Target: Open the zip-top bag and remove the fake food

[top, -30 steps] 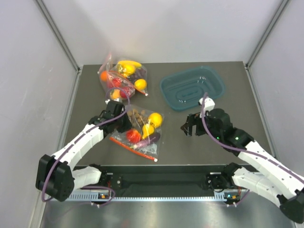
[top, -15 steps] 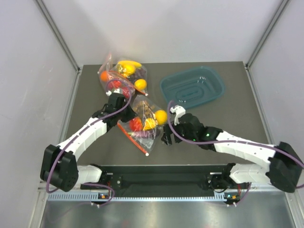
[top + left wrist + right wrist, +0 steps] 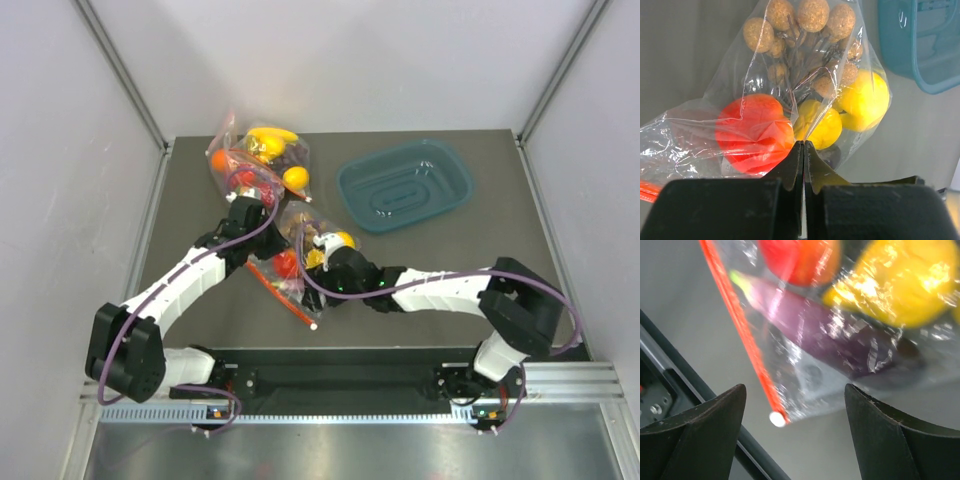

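One eggplant (image 3: 825, 335), clearest in right-wrist view, right gripper (image 3: 795, 392) wide, left gripper (image 3: 803, 147) pinching zip-top bag (image 3: 737, 82).

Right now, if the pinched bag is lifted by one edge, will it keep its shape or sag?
Probably sag: the bag is thin, crinkled film, bunched where the left pincer pinches it. The toys inside look loose, so they would likely slide to the low end. The glossy film may slip.

The dark table (image 3: 500, 240) carries a teal tray (image 3: 405, 185) far right and a fruit bag (image 3: 258, 160) far left. The zip-top bag (image 3: 290, 265) is mid-table, contact unclear.
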You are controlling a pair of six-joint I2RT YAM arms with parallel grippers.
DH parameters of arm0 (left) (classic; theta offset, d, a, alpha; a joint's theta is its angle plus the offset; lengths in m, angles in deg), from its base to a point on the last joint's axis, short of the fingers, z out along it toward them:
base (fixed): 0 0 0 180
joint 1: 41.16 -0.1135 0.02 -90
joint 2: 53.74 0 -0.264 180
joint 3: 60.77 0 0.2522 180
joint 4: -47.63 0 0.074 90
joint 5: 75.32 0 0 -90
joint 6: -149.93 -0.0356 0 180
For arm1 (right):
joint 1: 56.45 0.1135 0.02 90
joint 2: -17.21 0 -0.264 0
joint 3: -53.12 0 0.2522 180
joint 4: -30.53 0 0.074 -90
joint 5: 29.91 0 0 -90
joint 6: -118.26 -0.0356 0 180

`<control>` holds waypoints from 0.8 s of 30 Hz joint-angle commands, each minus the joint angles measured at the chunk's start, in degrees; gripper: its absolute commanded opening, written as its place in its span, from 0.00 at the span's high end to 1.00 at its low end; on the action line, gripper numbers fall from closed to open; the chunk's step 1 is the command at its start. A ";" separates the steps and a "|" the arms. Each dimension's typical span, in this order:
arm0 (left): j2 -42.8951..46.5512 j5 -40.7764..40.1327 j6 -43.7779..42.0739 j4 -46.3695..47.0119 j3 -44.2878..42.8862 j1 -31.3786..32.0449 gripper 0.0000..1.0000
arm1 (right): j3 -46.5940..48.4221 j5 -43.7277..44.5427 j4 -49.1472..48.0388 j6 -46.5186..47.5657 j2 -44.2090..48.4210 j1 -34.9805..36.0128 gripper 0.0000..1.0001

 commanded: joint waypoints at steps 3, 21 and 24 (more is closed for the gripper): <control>1.25 1.61 -2.21 -2.30 -1.13 -0.37 1.00 | 5.93 5.14 -2.32 -4.31 -5.14 3.31 0.23; 2.04 4.42 -6.43 -5.56 -2.88 -2.13 1.00 | 8.74 15.35 11.13 -8.10 -7.69 10.87 0.30; 1.51 5.39 -6.69 -5.56 -3.59 -2.30 1.00 | 10.32 15.17 11.21 -7.83 -9.88 10.87 0.32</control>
